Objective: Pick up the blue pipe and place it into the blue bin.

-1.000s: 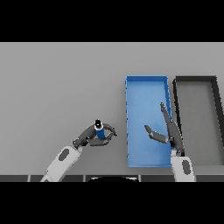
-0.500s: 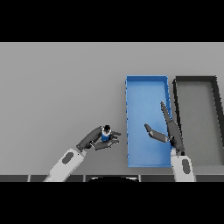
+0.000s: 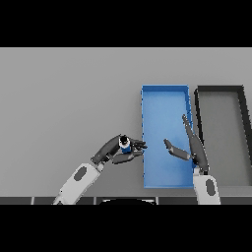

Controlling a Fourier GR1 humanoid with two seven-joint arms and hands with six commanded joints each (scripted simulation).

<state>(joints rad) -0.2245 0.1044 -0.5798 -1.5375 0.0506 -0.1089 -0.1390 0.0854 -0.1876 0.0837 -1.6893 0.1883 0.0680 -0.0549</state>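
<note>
Grey table (image 3: 64,98), left hand (image 3: 114,151) fingers gripping blue pipe (image 3: 125,145), right hand (image 3: 189,147) fingers spread wide

Left hand (image 3: 114,150) carried blue pipe (image 3: 125,145) toward blue bin (image 3: 162,98).

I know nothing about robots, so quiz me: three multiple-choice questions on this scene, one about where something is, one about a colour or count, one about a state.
1. Where is the blue pipe?
A. in the blue bin
B. left of the blue bin, in the left hand
C. in the dark bin

2. How many bins are on the table?
A. one
B. two
C. three

3. How is the right hand?
A. open over the blue bin
B. closed round the pipe
C. flat on the table

Answers: 1 B, the left hand curls round it beside the blue bin. 2 B, a blue one and a dark bin. 3 A, the right hand has straight fingers and holds nothing.
</note>
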